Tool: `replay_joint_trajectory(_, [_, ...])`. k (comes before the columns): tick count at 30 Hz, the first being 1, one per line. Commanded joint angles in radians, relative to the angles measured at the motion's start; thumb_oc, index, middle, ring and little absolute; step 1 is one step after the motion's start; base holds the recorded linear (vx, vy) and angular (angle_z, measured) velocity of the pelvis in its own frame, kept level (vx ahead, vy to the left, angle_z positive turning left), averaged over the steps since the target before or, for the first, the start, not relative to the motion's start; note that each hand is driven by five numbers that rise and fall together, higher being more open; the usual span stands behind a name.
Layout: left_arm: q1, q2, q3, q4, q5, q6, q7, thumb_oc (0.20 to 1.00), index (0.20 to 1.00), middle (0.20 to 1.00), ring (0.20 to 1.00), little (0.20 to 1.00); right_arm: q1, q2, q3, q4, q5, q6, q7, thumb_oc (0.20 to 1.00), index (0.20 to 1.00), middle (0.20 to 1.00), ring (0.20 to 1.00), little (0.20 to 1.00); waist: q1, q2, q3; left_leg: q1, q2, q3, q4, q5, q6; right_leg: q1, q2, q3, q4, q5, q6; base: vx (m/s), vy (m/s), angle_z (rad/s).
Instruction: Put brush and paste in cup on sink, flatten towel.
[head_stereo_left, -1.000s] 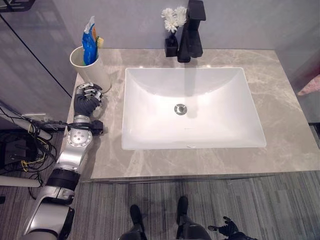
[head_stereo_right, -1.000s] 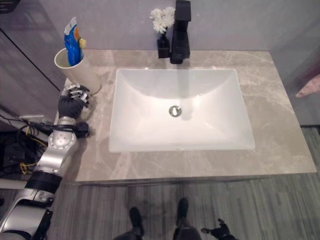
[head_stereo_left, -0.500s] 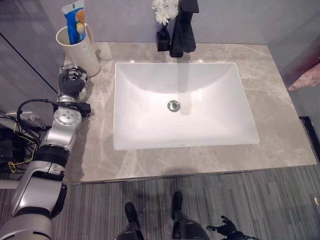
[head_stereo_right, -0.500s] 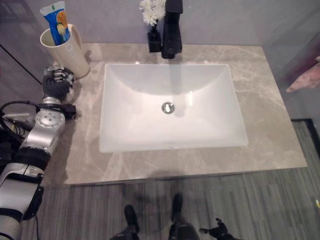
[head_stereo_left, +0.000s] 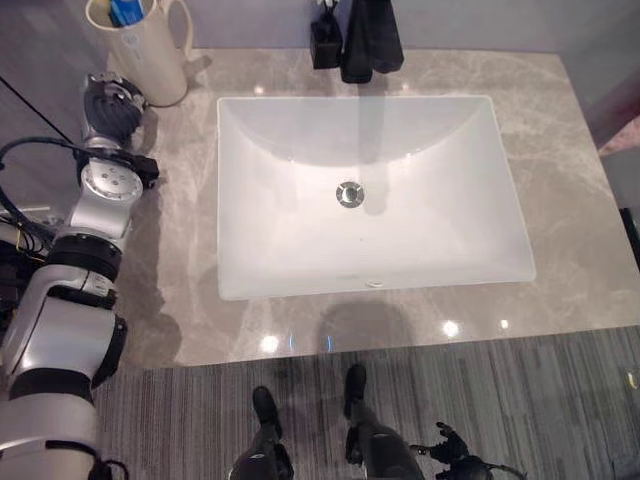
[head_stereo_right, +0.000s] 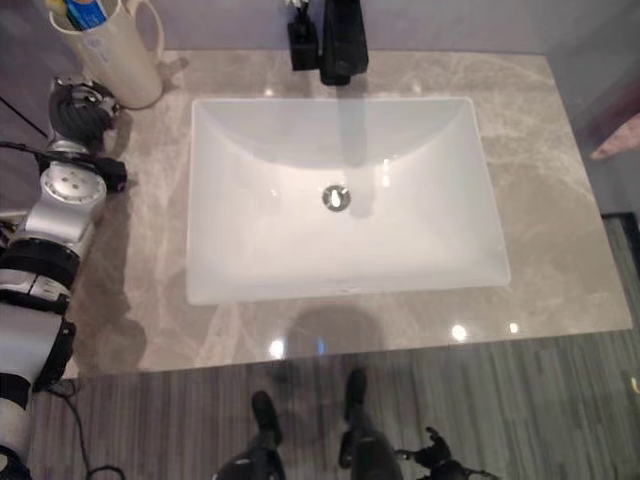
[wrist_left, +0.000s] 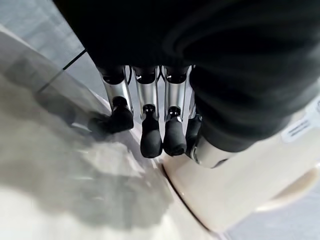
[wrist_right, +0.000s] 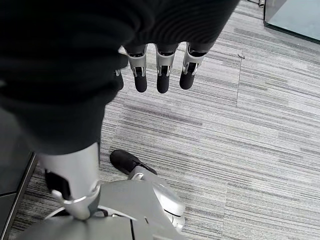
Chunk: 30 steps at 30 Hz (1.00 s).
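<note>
Left hand (head_stereo_left: 112, 103), fingers curled and empty, sat beside tall cream cup (head_stereo_left: 150, 55); a careless nudge risked toppling it.

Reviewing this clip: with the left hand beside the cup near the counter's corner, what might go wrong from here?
1. The left hand sits right beside the tall cream cup near the marble counter's back corner; a sideways nudge might tip it and spill the blue tube.
2. A pink cloth lies past the counter's far edge, a long reach for the right hand, hanging over the floor.
</note>
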Motion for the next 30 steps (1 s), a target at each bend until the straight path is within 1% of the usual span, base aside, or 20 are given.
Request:
replay_joint_trajectory(1, [-0.122,0.066,-0.037,0.101,0.029,-0.018,0.002,0.200,0.200,0.200,0.200,0.200,-0.039,-0.026,0.040,-0.010,0.010,-0.015,0.010,1.000,1.000,1.000,1.000,1.000,-0.013,-0.017,0.031,-0.005,0.011,-0.074,0.003,0.023,-0.045,0.050,-0.098,0.017,-0.001,0.064,0.143,-0.01,0.054,-0.05])
replay_joint_trajectory(6, [-0.192,0.095,-0.087,0.152,0.043,-0.016,-0.005,0.200,0.200,0.200,0.200,0.200,-0.026,-0.041,0.057,-0.053,0.015,-0.029,0.020,1.000,1.000,1.000,1.000,1.000,-0.023,-0.035,0.027,-0.023,0.018,-0.075,0.003,0.027,-0.042,0.028,-0.093,0.035,-0.001,0.076,0.143,0.02,0.020,-0.11])
replay_joint_trajectory(7, [-0.204,0.095,-0.093,0.162,0.040,-0.016,-0.005,0.200,0.200,0.200,0.200,0.200,-0.025,-0.046,0.058,-0.062,0.016,-0.032,0.021,1.000,1.000,1.000,1.000,1.000,-0.023,-0.034,0.023,-0.015,0.022,-0.085,0.003,0.001,-0.051,0.034,-0.088,0.044,-0.001,0.056,0.155,0.08,0.029,0.00])
replay_joint_trajectory(9, [-0.221,0.101,-0.105,0.165,0.053,-0.019,-0.002,0.200,0.200,0.200,0.200,0.200,-0.029,-0.056,0.057,-0.076,0.023,-0.036,0.023,1.000,1.000,1.000,1.000,1.000,-0.025,-0.037,0.025,-0.022,0.024,-0.086,0.003,0.003,-0.052,0.025,-0.086,0.046,-0.001,0.061,0.157,0.02,0.031,0.02])
replay_joint_trajectory(13, [-0.275,0.132,-0.181,0.158,0.106,-0.024,-0.005,0.200,0.200,0.200,0.200,0.200,-0.007,-0.107,0.068,-0.140,0.006,-0.050,0.034,1.000,1.000,1.000,1.000,1.000,-0.028,-0.049,0.026,-0.043,0.030,-0.096,0.003,0.005,-0.050,0.005,-0.071,0.059,-0.001,0.073,0.162,-0.01,0.000,-0.06])
replay_joint_trajectory(16, [-0.320,0.138,-0.227,0.172,0.134,-0.020,-0.003,0.200,0.200,0.200,0.200,0.200,0.028,-0.127,0.043,-0.174,0.031,-0.060,0.045,1.000,1.000,1.000,1.000,1.000,-0.039,-0.056,0.022,-0.049,0.036,-0.099,0.003,0.004,-0.050,-0.003,-0.065,0.071,-0.001,0.079,0.163,0.00,-0.002,-0.08])
replay_joint_trajectory(19, [-0.343,0.107,-0.245,0.170,0.136,-0.026,-0.001,0.200,0.200,0.200,0.200,0.200,0.057,-0.129,0.008,-0.153,0.064,-0.062,0.047,1.000,1.000,1.000,1.000,1.000,-0.059,-0.050,0.011,-0.067,0.029,-0.119,0.003,0.005,-0.047,-0.014,-0.068,0.083,-0.001,0.075,0.160,0.01,0.007,0.03])
replay_joint_trajectory(21, [-0.345,0.099,-0.243,0.168,0.129,-0.029,0.001,0.200,0.200,0.200,0.200,0.200,0.057,-0.130,0.001,-0.151,0.066,-0.065,0.044,1.000,1.000,1.000,1.000,1.000,-0.062,-0.047,0.009,-0.074,0.027,-0.124,0.003,0.006,-0.046,-0.020,-0.070,0.084,-0.001,0.075,0.161,0.01,0.020,0.04])
replay_joint_trajectory(26, [-0.335,0.056,-0.230,0.131,0.124,-0.041,0.021,0.200,0.200,0.200,0.200,0.200,0.087,-0.124,0.008,-0.162,0.050,-0.062,0.044,1.000,1.000,1.000,1.000,1.000,-0.077,-0.040,0.004,-0.100,0.020,-0.134,0.003,0.011,-0.040,-0.046,-0.074,0.113,-0.001,0.079,0.160,0.01,0.009,0.07])
replay_joint_trajectory(29, [-0.332,0.015,-0.236,0.116,0.141,-0.040,0.025,0.200,0.200,0.200,0.200,0.200,0.101,-0.123,0.010,-0.183,0.053,-0.067,0.047,1.000,1.000,1.000,1.000,1.000,-0.083,-0.035,-0.001,-0.108,0.018,-0.134,0.003,0.012,-0.037,-0.060,-0.072,0.132,-0.001,0.068,0.156,0.00,0.008,0.03])
replay_joint_trajectory(30, [-0.332,0.015,-0.236,0.115,0.141,-0.040,0.025,0.200,0.200,0.200,0.200,0.200,0.102,-0.123,0.009,-0.184,0.053,-0.067,0.047,1.000,1.000,1.000,1.000,1.000,-0.083,-0.035,-0.001,-0.109,0.017,-0.134,0.003,0.012,-0.037,-0.060,-0.072,0.132,-0.001,0.068,0.156,0.00,0.000,0.00])
